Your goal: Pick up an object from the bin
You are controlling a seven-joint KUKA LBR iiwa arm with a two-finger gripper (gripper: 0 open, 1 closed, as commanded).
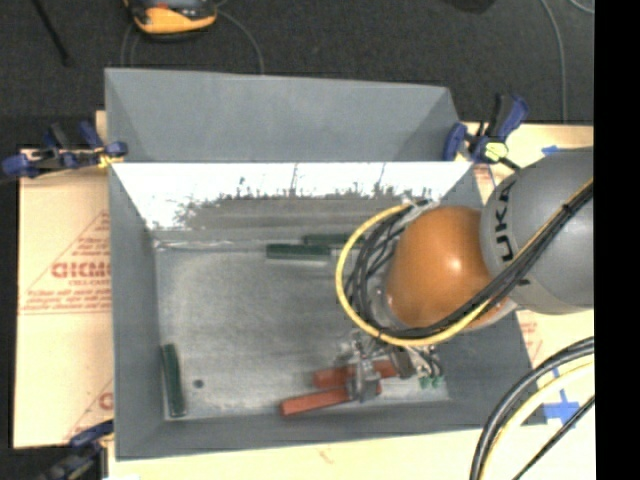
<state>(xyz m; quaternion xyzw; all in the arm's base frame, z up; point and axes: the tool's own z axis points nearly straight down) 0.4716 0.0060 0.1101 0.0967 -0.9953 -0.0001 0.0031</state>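
The bin [135, 318] is grey, its back wall white with dark speckled scuffs. The left stick [173, 380] and back stick [298, 252] are dark green. The front bar [312, 402] is red-brown. The cover [440, 263] is orange, the cable [345, 268] yellow, the arm [545, 238] grey.

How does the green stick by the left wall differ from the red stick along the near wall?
Colour: the green stick is dark green, the red stick brownish red. Pose: green stick runs along the left wall, red stick along the near wall. Green stick lies alone; red stick's right end is by the gripper. Both are slim bars lying flat.
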